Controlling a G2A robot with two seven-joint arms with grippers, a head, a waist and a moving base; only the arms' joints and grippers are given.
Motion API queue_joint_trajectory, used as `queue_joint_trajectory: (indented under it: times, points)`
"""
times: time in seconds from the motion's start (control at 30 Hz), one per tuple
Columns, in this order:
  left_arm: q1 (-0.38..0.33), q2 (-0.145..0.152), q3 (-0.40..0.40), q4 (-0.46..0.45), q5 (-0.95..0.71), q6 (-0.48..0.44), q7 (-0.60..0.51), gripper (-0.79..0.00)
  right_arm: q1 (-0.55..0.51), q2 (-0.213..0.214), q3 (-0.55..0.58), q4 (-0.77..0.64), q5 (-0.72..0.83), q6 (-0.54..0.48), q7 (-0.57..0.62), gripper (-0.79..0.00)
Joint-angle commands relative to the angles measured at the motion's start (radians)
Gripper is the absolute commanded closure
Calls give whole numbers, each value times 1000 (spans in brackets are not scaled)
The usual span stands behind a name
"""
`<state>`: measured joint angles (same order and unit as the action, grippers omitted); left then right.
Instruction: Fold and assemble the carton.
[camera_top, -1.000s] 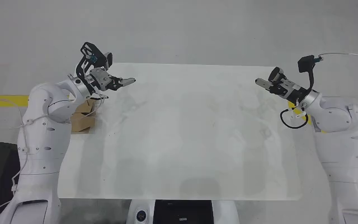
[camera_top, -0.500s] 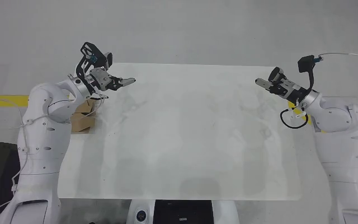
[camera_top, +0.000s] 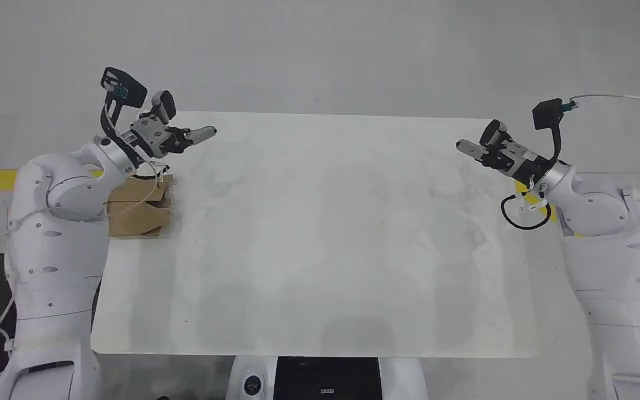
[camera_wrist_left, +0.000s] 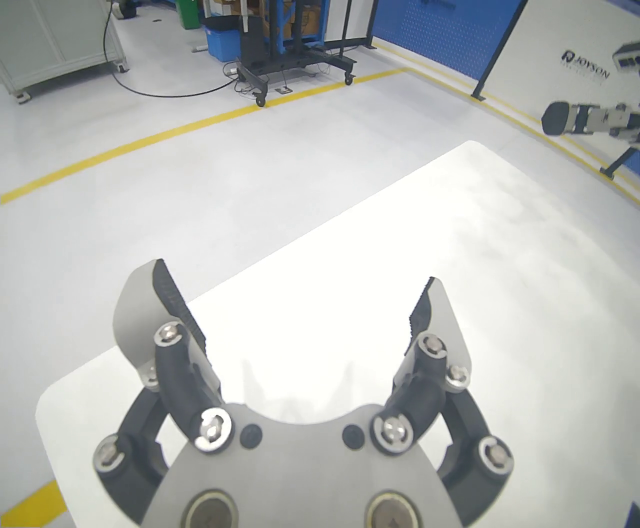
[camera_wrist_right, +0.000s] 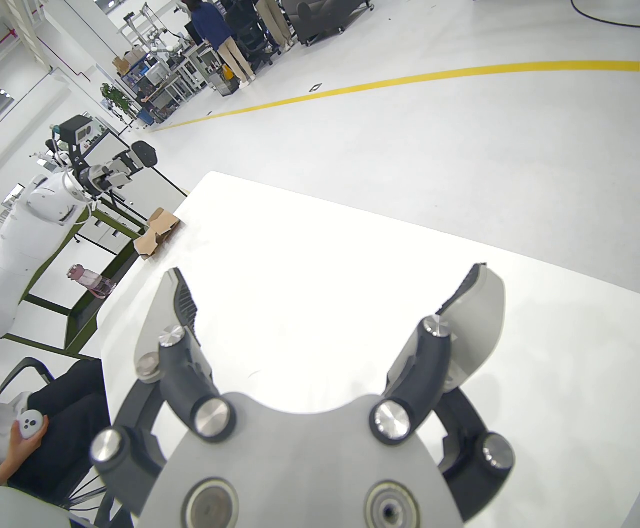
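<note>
Carton (camera_top: 140, 216), brown cardboard, creased flaps, at smooth white table (camera_top: 320, 260) edge

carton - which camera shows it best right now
The top view: the carton lies at the table's edge, seen from above, though the left arm covers one corner. The right wrist view shows the carton small and far off across the table. The left wrist view faces the table's far corner.

I see the white table (camera_top: 320, 250) in front of me, yellow floor line (camera_wrist_left: 125, 148) curving beyond its far edge, black wheeled stand (camera_wrist_left: 295, 50) and blue bin (camera_wrist_left: 222, 45) farther off, pink bottle (camera_wrist_right: 90, 280) on a green-framed bench (camera_wrist_right: 47, 302) off the left side
</note>
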<state>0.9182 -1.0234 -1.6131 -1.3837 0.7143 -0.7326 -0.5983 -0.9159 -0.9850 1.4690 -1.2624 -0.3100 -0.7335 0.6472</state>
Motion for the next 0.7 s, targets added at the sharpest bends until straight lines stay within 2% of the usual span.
queue_joint_trajectory:
  times: [0.0,0.2,0.3,0.43,0.67]
  points:
    - [-12,8,-29,10,-89,45,-84,-785,0,0,0,0,0,0,0,-785]
    - [-49,34,-111,72,-365,157,-333,-785,0,0,0,0,0,0,0,-785]
    - [-70,49,-147,104,-430,200,-428,-785,0,0,0,0,0,0,0,-785]
    - [-80,68,-188,160,-418,195,-450,-785,0,0,0,0,0,0,0,-785]
    - [-137,93,-222,347,-527,253,-530,-785,0,0,0,0,0,0,0,-785]
